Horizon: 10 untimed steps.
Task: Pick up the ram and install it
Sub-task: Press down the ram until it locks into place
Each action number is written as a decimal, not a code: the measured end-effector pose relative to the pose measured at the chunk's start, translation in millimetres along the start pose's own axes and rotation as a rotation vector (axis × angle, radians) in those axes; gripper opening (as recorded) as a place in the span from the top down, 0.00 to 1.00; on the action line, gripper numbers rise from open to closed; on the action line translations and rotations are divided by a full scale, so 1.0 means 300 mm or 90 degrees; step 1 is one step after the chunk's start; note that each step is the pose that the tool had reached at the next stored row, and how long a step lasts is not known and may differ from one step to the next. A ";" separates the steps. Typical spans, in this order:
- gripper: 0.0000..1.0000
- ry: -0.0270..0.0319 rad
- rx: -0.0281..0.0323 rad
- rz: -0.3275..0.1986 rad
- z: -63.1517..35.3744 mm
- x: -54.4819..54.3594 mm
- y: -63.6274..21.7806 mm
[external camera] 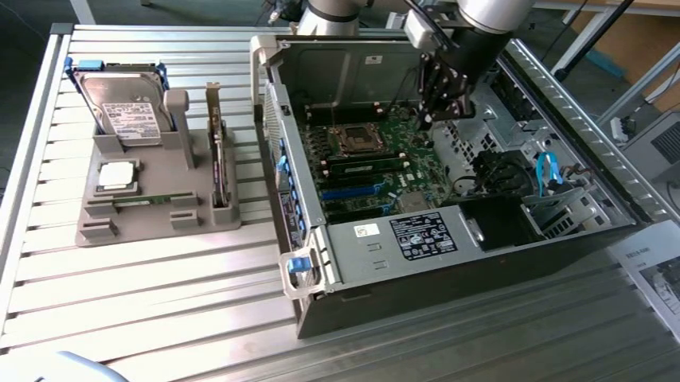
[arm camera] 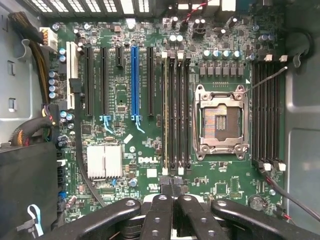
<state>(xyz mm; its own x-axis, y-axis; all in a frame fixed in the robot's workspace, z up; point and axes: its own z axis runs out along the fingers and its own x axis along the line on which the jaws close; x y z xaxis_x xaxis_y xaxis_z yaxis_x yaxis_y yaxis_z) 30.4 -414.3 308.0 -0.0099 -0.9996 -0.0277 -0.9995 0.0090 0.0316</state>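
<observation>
The ram [external camera: 142, 200] is a thin green stick lying flat in a slot of the grey holder [external camera: 138, 227], at the exterior view's left, outside the computer case. My gripper [external camera: 425, 121] hangs inside the open case above the motherboard [external camera: 372, 171], far from the ram. In the wrist view my gripper [arm camera: 171, 189] has its fingers [arm camera: 159, 210] pressed together with nothing between them. It looks down on the black memory slots [arm camera: 176, 110] beside the empty processor socket [arm camera: 220, 122].
The holder also carries a hard drive [external camera: 126, 111], a square silver processor [external camera: 117, 175] and an upright dark expansion card [external camera: 220, 163]. The case walls [external camera: 279, 151], a power supply [external camera: 425, 235] and blue cables [external camera: 547, 171] surround the board. A further bank of slots [arm camera: 266, 112] lies past the socket.
</observation>
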 end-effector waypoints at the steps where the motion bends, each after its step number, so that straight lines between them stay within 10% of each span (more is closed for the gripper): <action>1: 0.90 0.0000 0.0003 0.000 0.003 0.000 0.000; 10: 0.90 0.0000 0.0024 0.000 0.033 0.001 -0.001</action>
<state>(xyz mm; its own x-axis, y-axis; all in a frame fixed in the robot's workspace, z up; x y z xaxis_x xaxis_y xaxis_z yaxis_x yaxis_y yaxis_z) 30.4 -414.3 298.1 -0.0098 -0.9996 -0.0277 -0.9996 0.0090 0.0279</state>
